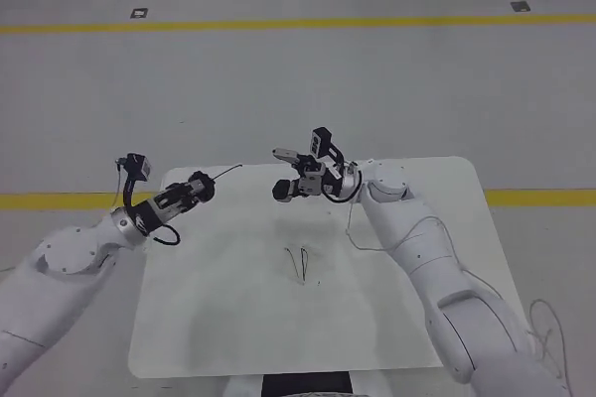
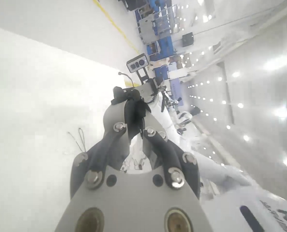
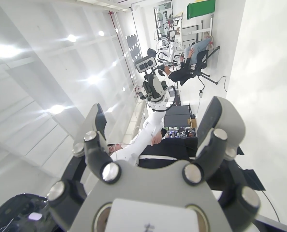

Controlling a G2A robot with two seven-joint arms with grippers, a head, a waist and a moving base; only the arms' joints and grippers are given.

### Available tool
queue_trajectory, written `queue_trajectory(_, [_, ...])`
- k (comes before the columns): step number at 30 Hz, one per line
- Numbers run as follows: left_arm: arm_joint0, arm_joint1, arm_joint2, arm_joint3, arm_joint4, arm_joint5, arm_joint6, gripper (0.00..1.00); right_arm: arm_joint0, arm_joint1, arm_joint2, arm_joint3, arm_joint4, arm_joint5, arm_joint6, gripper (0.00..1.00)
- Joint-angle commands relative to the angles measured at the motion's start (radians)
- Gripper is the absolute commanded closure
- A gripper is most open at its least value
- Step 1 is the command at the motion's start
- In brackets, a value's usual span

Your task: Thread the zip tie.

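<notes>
Fingers [image 2: 133,108] of the left gripper [image 1: 205,184] are pressed together, pinching the zip tie [image 1: 228,172] by one end. Its free length juts past the tips, in the air above the far-left corner of the tabletop [image 1: 219,318]. It is probably held this way to offer that end across. The right gripper [image 1: 283,189] has its fingers [image 3: 213,119] spread wide with nothing between them. It sits over the far edge near its middle, facing the tie but apart from it. Both forearms angle inward with wrists raised off the surface. Spare ties [image 1: 300,263] lie mid-tabletop.
</notes>
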Motion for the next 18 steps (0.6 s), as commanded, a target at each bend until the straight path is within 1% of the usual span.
queue_trajectory(1, [0.012, -0.036, -0.049, 0.045, -0.082, 0.0, -0.126, 1.0, 0.0, 0.0, 0.0, 0.0, 0.0, 0.0, 0.0, 0.0])
queue_trajectory(3, [0.019, -0.072, -0.094, 0.098, -0.179, 0.0, -0.242, 1.0, 0.0, 0.0, 0.0, 0.0, 0.0, 0.0, 0.0, 0.0])
queue_trajectory(4, [0.019, -0.078, -0.103, 0.107, -0.188, 0.0, -0.261, 1.0, 0.0, 0.0, 0.0, 0.0, 0.0, 0.0, 0.0, 0.0])
queue_trajectory(13, [0.019, -0.078, -0.103, 0.107, -0.188, 0.0, -0.261, 1.0, 0.0, 0.0, 0.0, 0.0, 0.0, 0.0, 0.0, 0.0])
queue_trajectory(14, [0.019, -0.08, -0.103, 0.106, -0.196, 0.006, -0.249, 1.0, 0.0, 0.0, 0.0, 0.0, 0.0, 0.0, 0.0, 0.0])
queue_trajectory(15, [0.021, -0.082, -0.1, 0.101, -0.214, 0.014, -0.247, 1.0, 0.0, 0.0, 0.0, 0.0, 0.0, 0.0, 0.0, 0.0])
queue_trajectory(16, [0.026, -0.084, -0.097, 0.104, -0.245, 0.034, -0.269, 1.0, 0.0, 0.0, 0.0, 0.0, 0.0, 0.0, 0.0, 0.0])
queue_trajectory(17, [0.028, -0.087, -0.101, 0.116, -0.315, 0.064, -0.291, 1.0, 0.0, 0.0, 0.0, 0.0, 0.0, 0.0, 0.0, 0.0])
queue_trajectory(18, [0.032, -0.09, -0.102, 0.119, -0.389, 0.092, -0.319, 1.0, 0.0, 0.0, 0.0, 0.0, 0.0, 0.0, 0.0, 0.0])
